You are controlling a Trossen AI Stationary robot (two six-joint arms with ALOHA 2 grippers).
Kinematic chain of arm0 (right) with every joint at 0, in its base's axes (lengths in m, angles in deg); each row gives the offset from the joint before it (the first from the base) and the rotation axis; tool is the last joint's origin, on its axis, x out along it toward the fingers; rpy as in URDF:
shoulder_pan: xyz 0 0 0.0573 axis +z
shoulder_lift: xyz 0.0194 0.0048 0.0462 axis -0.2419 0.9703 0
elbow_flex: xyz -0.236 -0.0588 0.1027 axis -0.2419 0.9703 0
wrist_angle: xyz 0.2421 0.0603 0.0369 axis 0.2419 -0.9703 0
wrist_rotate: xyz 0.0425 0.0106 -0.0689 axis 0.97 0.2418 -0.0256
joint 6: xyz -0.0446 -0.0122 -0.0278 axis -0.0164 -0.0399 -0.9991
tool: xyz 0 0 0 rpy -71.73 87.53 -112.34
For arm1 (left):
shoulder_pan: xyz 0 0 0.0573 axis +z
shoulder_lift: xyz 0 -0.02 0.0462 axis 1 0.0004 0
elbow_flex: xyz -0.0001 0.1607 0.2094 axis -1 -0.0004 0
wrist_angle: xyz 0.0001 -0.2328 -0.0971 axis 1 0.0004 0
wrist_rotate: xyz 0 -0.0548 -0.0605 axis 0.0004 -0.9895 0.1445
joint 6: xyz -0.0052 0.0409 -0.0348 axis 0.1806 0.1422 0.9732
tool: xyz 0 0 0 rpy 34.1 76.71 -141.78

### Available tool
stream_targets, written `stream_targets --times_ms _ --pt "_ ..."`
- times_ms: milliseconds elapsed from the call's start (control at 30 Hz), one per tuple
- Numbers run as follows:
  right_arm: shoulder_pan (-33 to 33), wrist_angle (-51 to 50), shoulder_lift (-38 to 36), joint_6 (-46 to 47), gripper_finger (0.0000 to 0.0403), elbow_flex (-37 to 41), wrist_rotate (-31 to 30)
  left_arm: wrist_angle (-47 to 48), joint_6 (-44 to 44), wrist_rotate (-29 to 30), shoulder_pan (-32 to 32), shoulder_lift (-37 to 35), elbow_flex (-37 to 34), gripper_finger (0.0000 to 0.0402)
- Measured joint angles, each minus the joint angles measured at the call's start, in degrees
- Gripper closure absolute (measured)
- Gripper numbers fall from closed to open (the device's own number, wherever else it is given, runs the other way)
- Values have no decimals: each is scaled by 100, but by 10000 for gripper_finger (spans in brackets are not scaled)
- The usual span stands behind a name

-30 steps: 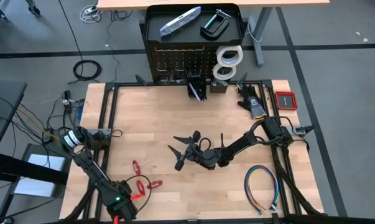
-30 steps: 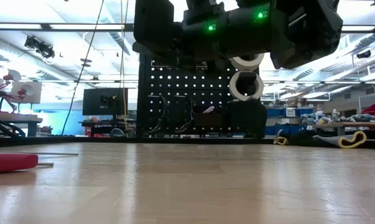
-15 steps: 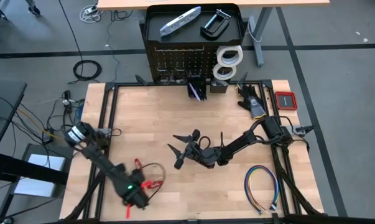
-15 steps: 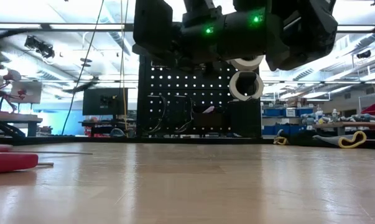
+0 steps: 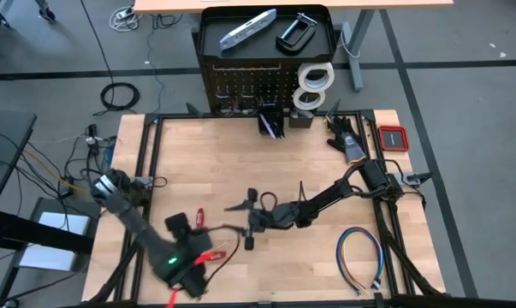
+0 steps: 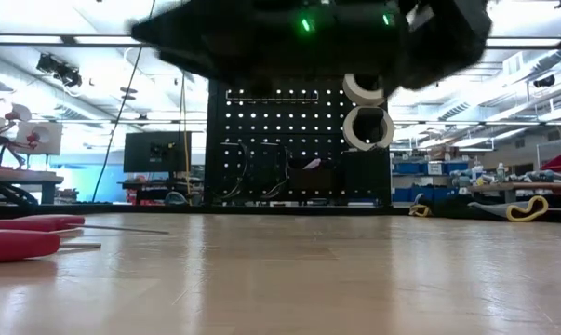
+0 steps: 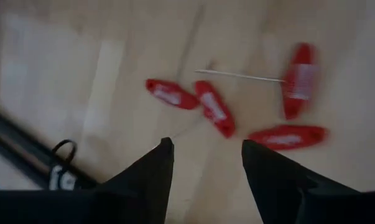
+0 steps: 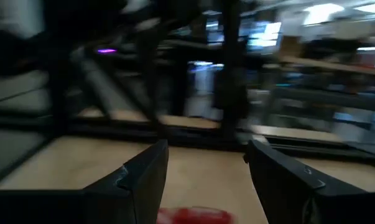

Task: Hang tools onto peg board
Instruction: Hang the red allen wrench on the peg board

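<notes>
Hovering open and empty, left tool [image 7: 204, 163] above red-handled hand tools [image 7: 215, 115]; right tool [image 8: 206, 168] likewise open.

A multicoloured wire loop [image 5: 360, 257] lies on the wooden worktop [image 5: 232, 158] near its front right corner. A small flat red case [image 5: 393, 138] sits just off the worktop's far right corner, on the frame edge. On the grey floor [image 5: 463, 103] to the left, a coiled black cable [image 5: 119, 95] lies well apart from the worktop. In the low view, a dark monitor [image 6: 156, 151] stands in the room behind, and a yellow curved object [image 6: 527, 208] rests at the far right.
</notes>
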Motion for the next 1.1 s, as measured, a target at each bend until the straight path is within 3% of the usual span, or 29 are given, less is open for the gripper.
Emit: stream_targets --times_ms 67,200,400,700,867,1100 --pt "57 -716 0 62 174 -363 368 -79 170 151 -307 -87 93 204" --pt "214 -2396 20 137 174 -1032 412 -61 858 994 -889 -364 91 204" --pt "411 -2463 644 459 174 -1439 429 -189 1202 2858 -1613 -504 93 204" --pt "682 -2608 1633 1012 174 -1918 341 2 454 4428 -1509 -698 89 204" --pt "654 -2780 1786 1208 174 -2106 227 -22 -54 4833 -1259 -773 91 204" --pt "649 -3154 1786 1784 174 -2124 65 -139 -553 4673 -908 -771 15 204"
